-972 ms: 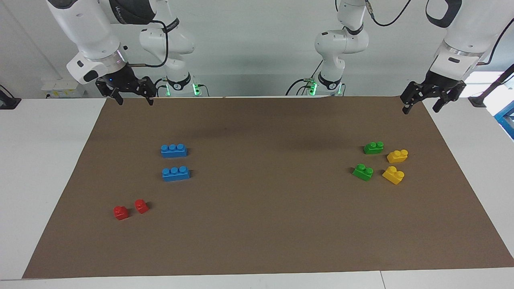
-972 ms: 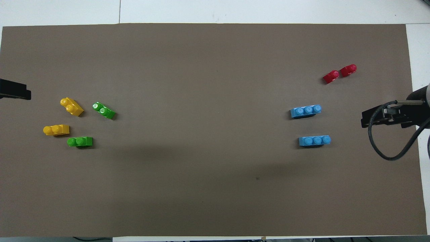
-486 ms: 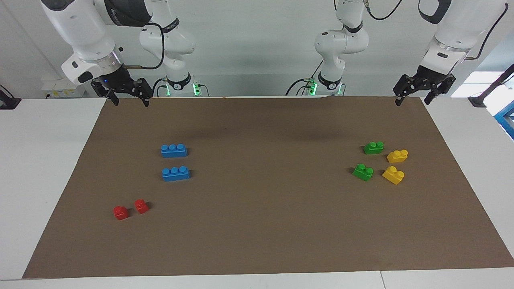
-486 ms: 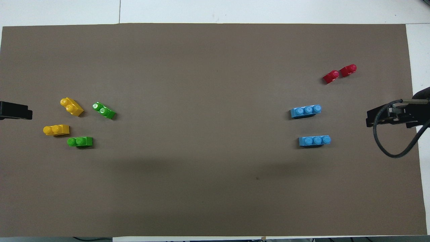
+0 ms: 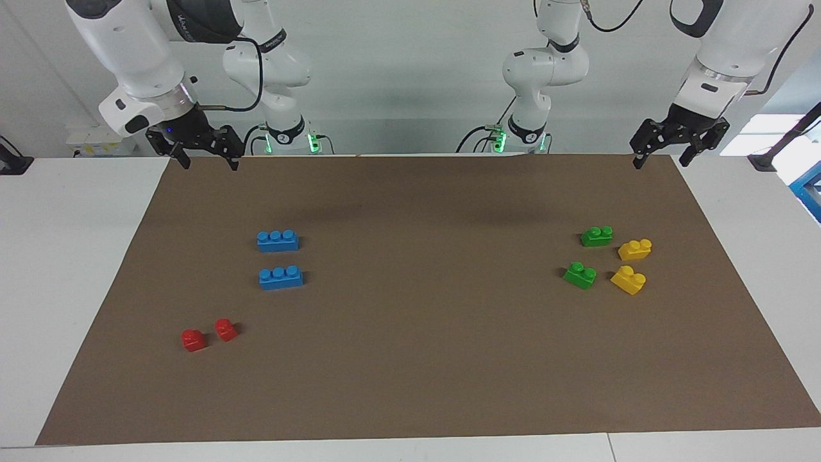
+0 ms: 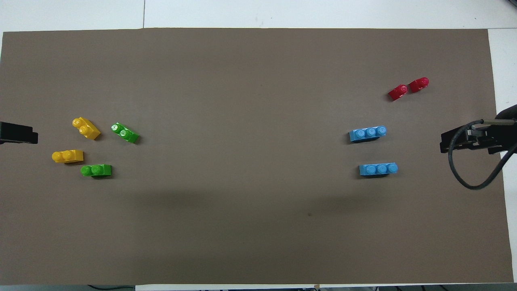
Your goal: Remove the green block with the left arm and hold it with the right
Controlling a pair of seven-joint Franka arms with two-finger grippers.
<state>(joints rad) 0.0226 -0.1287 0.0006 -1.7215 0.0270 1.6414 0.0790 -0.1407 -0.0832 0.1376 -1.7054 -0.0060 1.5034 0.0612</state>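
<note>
Bricks on mat (image 5: 410,359): two green blocks (image 5: 596,236), two yellow (image 5: 635,249), two blue (image 5: 278,240), two red (image 5: 193,340).

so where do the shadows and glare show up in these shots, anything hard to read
Facing view: soft dark patches lie on the brown mat near the robots, and each block casts a short shadow. Overhead view: a broad dim band crosses the mat nearer the robots; the studs of the green block and the yellow block beside it catch small highlights. Both views look evenly lit and sharp.
</note>
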